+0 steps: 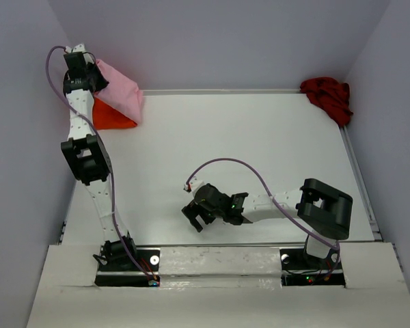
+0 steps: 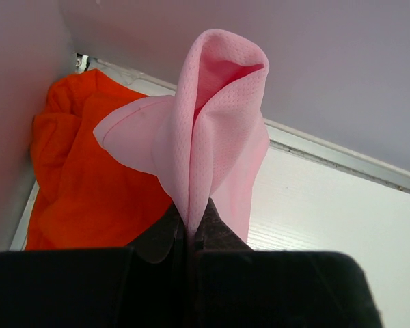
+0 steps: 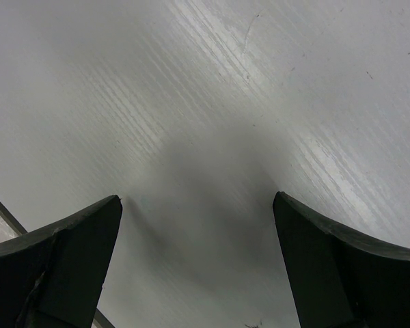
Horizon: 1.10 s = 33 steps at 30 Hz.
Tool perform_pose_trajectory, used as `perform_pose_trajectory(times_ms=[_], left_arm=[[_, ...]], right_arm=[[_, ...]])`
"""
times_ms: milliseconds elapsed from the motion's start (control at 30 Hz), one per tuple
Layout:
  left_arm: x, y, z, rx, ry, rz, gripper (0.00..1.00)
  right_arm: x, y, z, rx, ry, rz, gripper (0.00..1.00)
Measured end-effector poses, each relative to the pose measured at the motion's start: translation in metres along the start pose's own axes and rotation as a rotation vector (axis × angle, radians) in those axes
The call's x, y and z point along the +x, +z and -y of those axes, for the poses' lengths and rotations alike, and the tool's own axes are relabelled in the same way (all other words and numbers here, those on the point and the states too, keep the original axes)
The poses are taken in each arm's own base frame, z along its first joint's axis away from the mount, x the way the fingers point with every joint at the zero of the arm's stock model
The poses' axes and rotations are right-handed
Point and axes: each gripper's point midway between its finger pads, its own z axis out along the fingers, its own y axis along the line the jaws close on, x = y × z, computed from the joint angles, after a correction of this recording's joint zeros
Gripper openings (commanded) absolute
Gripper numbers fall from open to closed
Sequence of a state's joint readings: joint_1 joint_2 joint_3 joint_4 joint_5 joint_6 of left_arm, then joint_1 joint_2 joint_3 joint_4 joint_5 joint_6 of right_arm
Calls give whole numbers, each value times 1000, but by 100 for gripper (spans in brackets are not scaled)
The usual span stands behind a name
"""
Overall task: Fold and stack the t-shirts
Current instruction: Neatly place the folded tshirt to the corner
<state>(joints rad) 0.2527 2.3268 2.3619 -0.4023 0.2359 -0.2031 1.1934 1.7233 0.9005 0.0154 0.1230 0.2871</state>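
Observation:
My left gripper [image 2: 189,229] is shut on a bunched fold of the light pink t-shirt [image 2: 212,123], lifted at the table's far left corner. From above, the pink t-shirt [image 1: 121,92] drapes off that gripper [image 1: 90,76] over the bright orange t-shirt [image 1: 111,116], which lies folded against the left wall; the orange t-shirt [image 2: 75,178] also fills the left of the left wrist view. A dark red t-shirt [image 1: 326,97] sits crumpled in the far right corner. Low over the bare table near the front middle, my right gripper [image 1: 195,217] stands open and empty, its fingers [image 3: 68,253] wide apart.
Grey walls close the table [image 1: 246,150] on the left, back and right. A raised rail [image 1: 359,178] runs along the right edge. A purple cable [image 1: 239,167] loops above the right arm.

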Motion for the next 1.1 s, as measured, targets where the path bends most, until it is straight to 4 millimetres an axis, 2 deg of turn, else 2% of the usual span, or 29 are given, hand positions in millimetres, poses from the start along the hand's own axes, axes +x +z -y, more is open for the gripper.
perform_pose_trajectory(times_ms=[167, 367, 700, 1100], left_arm=[[-5, -6, -8, -12, -9, 8, 0], [12, -1, -17, -34, -19, -31, 0], [25, 8, -29, -73, -8, -49, 0], [66, 36, -80, -275, 6, -112, 0]], right_arm=[[0, 0, -1, -1, -6, -1, 97], [1, 0, -1, -2, -11, -1, 97], [1, 0, -1, -2, -11, 0, 97], [0, 0, -2, -3, -11, 1, 97]])
